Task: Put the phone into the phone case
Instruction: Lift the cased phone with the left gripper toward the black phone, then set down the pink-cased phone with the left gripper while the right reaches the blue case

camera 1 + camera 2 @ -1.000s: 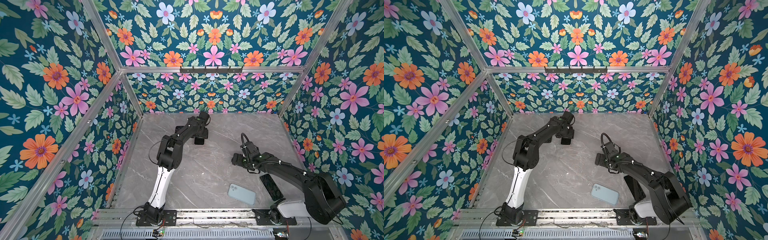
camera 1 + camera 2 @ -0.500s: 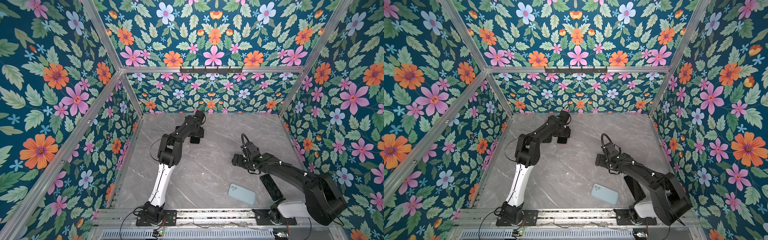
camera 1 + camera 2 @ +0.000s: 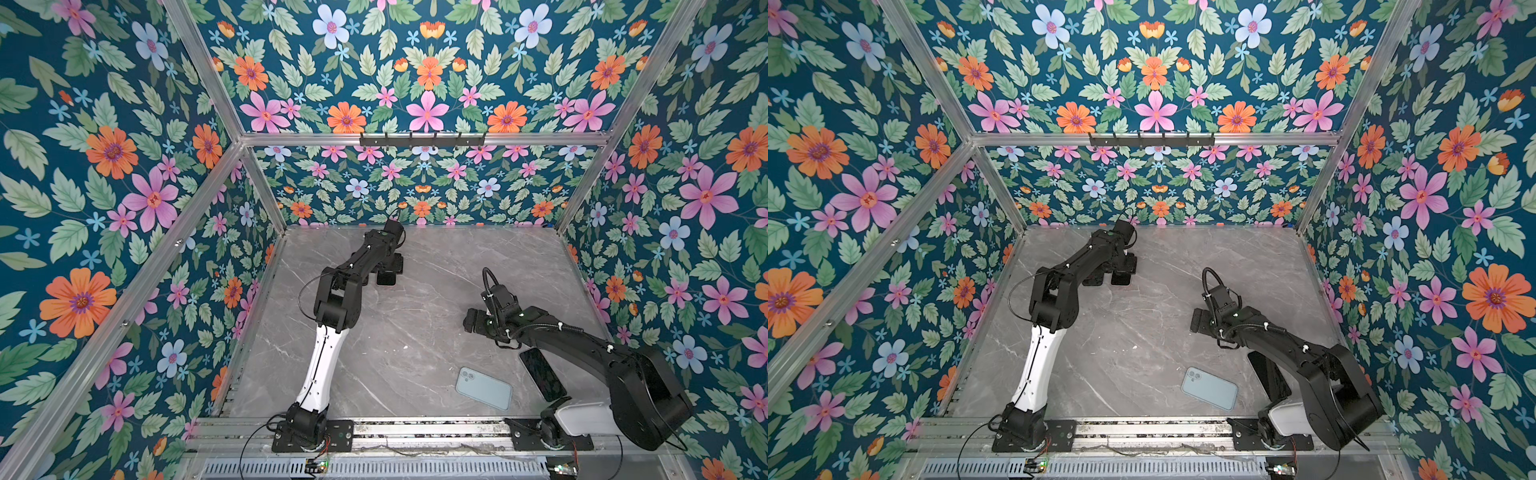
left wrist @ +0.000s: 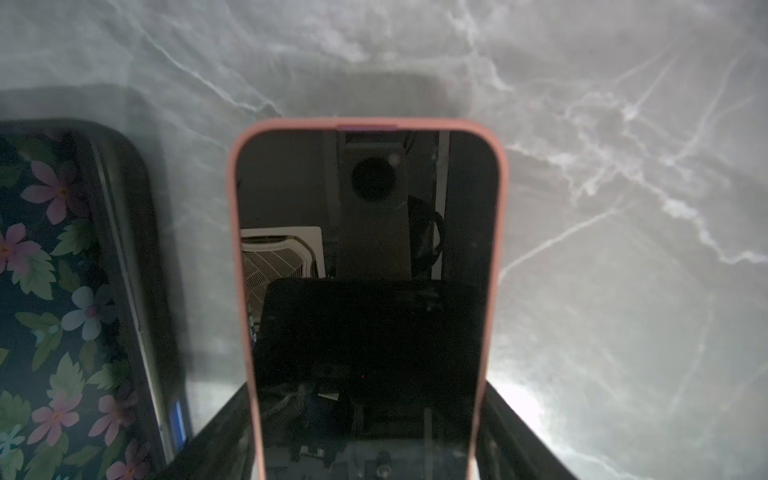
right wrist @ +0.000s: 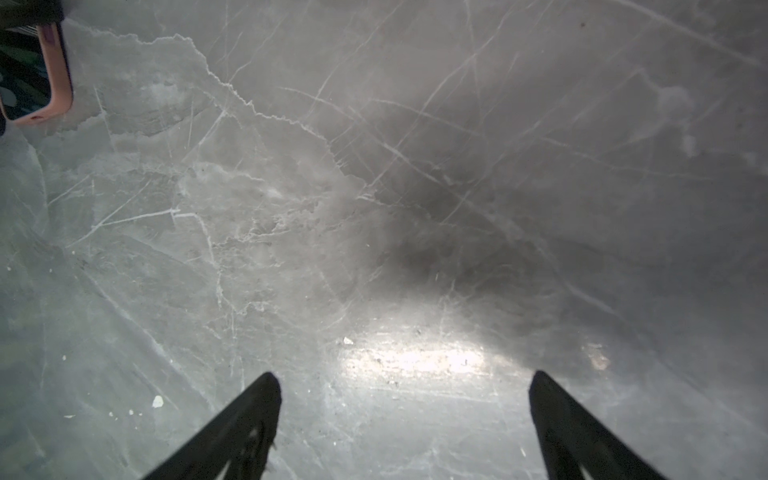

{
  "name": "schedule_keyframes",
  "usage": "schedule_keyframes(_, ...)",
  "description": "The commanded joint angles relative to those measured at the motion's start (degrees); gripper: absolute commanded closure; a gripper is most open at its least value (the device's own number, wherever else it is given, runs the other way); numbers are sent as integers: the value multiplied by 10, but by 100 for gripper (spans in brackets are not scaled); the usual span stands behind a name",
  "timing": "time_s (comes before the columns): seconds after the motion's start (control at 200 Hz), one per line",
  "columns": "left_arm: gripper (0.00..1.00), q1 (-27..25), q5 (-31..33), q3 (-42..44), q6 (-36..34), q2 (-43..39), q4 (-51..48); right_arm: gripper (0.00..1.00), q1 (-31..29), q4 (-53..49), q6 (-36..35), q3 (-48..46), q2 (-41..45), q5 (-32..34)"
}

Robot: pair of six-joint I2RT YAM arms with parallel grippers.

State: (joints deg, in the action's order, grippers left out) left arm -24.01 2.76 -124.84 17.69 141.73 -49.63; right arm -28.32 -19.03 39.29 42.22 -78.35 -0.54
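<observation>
Left arm [image 3: 332, 299] swung slightly frame-left | left claw [image 4: 366, 385] clamped on glossy phone [image 4: 365, 208] in rounded pink case [image 4: 415, 124] | right claw [image 5: 405, 386] apart over open veined marble table [image 5: 415, 166]

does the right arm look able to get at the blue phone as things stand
Probably yes. The blue phone lies flat on the table near the front with nothing on it, and the right gripper is open and empty. It is close to that arm's base, so the arm must fold back.
</observation>
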Motion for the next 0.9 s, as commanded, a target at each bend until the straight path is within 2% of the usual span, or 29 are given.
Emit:
schedule_keyframes(0.0,49,2,-6,-11,2,7,8,7,-1,2,4,0,1,-1)
schedule_keyframes(0.325,44,11,-18,-11,14,18,8,7,0,4,7,0,-4,-8)
schedule_keyframes(0.56,23,12,-37,-16,21,8,2,6,0,-22,1,9,8,-8)
schedule_keyframes(0.66,18,4,-50,12,31,-35,1,6,0,-39,0,2,25,-13)
schedule_keyframes(0.775,12,-23,-47,118,47,-133,54,7,0,-94,-3,-8,60,-24)
schedule_keyframes(0.895,10,-58,-48,206,69,-217,84,17,-7,-148,22,-33,107,-53)
